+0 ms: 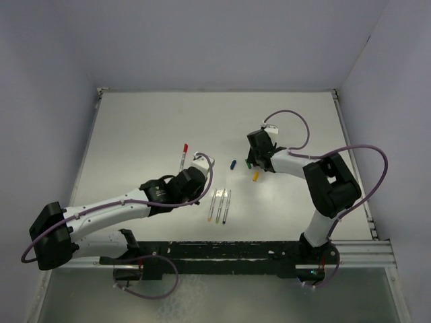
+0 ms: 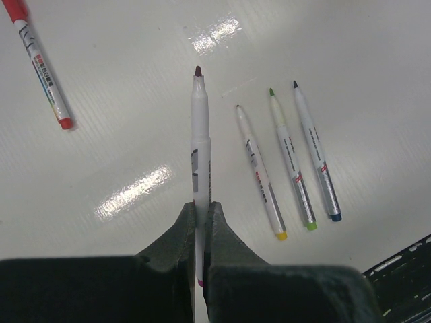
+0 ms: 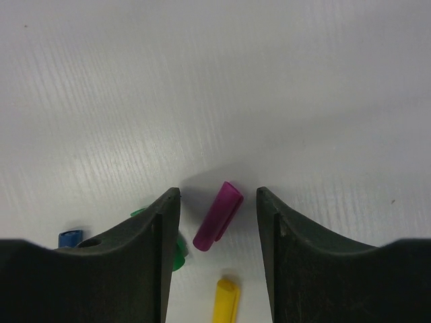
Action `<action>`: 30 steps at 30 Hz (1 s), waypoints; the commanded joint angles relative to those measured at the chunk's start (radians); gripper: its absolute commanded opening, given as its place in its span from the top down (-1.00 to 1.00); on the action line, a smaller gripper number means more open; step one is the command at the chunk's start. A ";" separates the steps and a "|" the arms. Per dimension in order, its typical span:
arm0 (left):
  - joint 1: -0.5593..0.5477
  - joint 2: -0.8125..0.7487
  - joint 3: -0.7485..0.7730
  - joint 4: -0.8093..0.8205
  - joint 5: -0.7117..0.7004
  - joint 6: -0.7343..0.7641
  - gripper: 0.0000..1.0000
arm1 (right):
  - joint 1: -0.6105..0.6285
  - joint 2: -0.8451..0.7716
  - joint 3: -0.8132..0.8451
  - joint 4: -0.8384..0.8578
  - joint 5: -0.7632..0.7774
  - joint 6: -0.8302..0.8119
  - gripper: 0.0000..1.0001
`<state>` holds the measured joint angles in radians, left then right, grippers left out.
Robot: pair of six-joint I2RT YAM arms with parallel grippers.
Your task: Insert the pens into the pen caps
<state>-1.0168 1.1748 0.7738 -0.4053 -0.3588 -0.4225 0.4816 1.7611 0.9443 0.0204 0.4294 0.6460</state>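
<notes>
**Inspector:** State of the left hand [image 2: 200, 210]?

**Assistant:** Fully closed. Its two dark fingers pinch the rear of a thin whitish-grey marker pen with a dark purple tip [image 2: 200, 128]. In the left wrist view the barrel runs straight up the middle of the frame, with the tip bare, over the white worktop [image 2: 350, 54].

**Inspector:** The other pens?

**Assistant:** Three thin whitish-grey markers lie side by side on the worktop, right of centre in that view. They are close together but do not touch. They are the pen with a yellow end [image 2: 261, 176], the pen with a green end [image 2: 291, 161] and the pen with a blue end [image 2: 315, 155], all uncapped. A further whitish-grey pen with a red cap [image 2: 42, 70] lies apart in the upper left corner, its cap fitted.

**Inspector:** The right hand [image 3: 217, 196]?

**Assistant:** About half open, holding nothing. A small bullet-shaped purple plastic cap [image 3: 217, 217] lies on its side between the two fingers, lower centre of the right wrist view. It is tilted, and I see no contact with either finger.

**Inspector:** The remaining caps?

**Assistant:** A small yellow plastic cap [image 3: 225, 301] lies at the bottom edge, just below the purple one. A small green plastic cap [image 3: 178, 254] is largely hidden behind the left-of-frame finger. A small blue plastic cap [image 3: 69, 237] sits at lower left and is partly hidden. In the overhead view the caps sit right of centre, well apart from the three loose pens.
</notes>
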 commanded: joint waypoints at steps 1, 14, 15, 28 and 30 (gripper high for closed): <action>-0.004 -0.007 -0.002 0.034 -0.002 0.019 1.00 | 0.016 0.008 0.007 -0.052 0.027 0.045 -0.02; -0.004 0.004 0.000 0.056 0.003 0.023 1.00 | 0.050 0.031 -0.018 -0.161 0.075 0.101 0.10; -0.004 0.003 -0.001 0.059 0.004 0.022 1.00 | 0.051 0.034 -0.020 -0.161 0.075 0.103 0.11; -0.004 0.002 0.003 0.053 0.002 0.029 1.00 | 0.051 0.064 -0.017 -0.157 0.030 0.096 1.00; -0.004 0.002 0.002 0.058 0.001 0.035 1.00 | 0.051 0.064 -0.025 -0.151 0.014 0.094 1.00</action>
<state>-1.0168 1.1820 0.7719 -0.3885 -0.3523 -0.4068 0.5255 1.7668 0.9470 -0.0330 0.5137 0.7277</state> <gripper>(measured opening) 0.030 0.027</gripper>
